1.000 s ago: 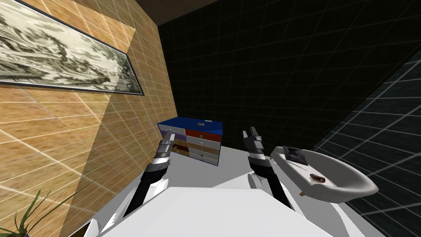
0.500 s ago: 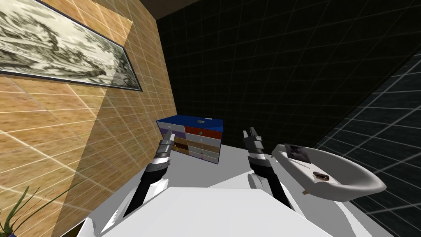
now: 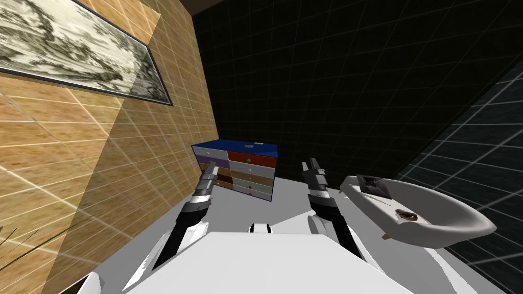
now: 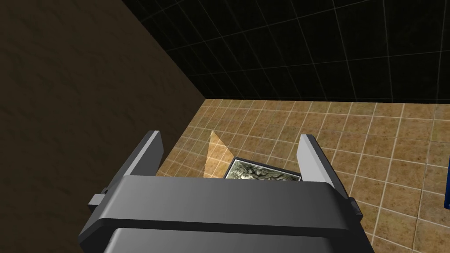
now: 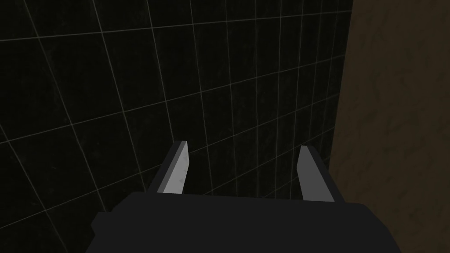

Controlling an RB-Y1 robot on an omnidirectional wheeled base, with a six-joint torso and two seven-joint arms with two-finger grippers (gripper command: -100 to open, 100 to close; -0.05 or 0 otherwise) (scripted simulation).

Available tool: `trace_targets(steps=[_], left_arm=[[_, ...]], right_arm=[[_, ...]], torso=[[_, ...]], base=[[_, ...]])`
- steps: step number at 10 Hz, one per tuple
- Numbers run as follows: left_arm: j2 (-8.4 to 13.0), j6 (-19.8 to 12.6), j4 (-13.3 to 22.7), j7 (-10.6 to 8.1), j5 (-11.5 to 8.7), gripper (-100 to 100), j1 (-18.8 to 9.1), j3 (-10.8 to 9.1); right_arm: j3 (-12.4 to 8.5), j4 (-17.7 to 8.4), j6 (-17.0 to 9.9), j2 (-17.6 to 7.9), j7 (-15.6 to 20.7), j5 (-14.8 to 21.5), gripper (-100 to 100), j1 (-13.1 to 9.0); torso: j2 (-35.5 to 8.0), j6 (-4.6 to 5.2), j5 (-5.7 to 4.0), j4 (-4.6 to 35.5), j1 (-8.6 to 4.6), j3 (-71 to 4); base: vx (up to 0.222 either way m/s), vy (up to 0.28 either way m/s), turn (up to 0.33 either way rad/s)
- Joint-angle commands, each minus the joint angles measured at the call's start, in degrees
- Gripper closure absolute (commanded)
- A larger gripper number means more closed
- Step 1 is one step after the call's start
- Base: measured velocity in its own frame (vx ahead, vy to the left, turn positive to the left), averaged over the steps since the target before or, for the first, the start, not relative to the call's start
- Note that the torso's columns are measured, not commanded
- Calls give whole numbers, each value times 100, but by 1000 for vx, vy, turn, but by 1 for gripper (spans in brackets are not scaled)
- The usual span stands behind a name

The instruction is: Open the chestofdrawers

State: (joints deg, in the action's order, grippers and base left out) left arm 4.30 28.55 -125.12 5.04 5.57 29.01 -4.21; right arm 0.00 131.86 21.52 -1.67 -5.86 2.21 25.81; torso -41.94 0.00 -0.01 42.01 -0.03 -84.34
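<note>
A small chest of drawers (image 3: 240, 171) with a blue top and sides stands on the light floor ahead, in the corner by the tan tiled wall. Its drawer fronts are grey, purple, red and brown, each with a small knob, and all look closed. My left gripper (image 3: 210, 168) is raised in front of the chest's left column, still short of it, fingers open and empty (image 4: 228, 151). My right gripper (image 3: 312, 164) is held up to the right of the chest, also open and empty (image 5: 244, 164).
A white bathtub (image 3: 424, 214) lies on the floor to the right, close to my right arm. The tan tiled wall (image 3: 102, 168) with a framed picture (image 3: 76, 56) runs along the left. Dark tiled walls (image 3: 357, 92) close the far side.
The whole head view has shifted: the chest sits slightly higher, the bathtub has slid right, the plant at the lower left has nearly left the view. I have moved forward; both arms keep their pose.
</note>
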Motion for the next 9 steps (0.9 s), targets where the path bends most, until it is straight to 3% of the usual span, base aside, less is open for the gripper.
trace_targets(steps=[1,9], left_arm=[[177,27,262,19,11,-100,-73,11],[314,58,1176,81,53,-100,-372,42]], right_arm=[[0,0,0,0,0,0,0,0],[0,0,0,0,0,0,0,0]], torso=[[-13,0,0,16,1,-26],[-30,0,1,26,4,-25]], base=[[79,-24,-19],[85,-18,-18]])
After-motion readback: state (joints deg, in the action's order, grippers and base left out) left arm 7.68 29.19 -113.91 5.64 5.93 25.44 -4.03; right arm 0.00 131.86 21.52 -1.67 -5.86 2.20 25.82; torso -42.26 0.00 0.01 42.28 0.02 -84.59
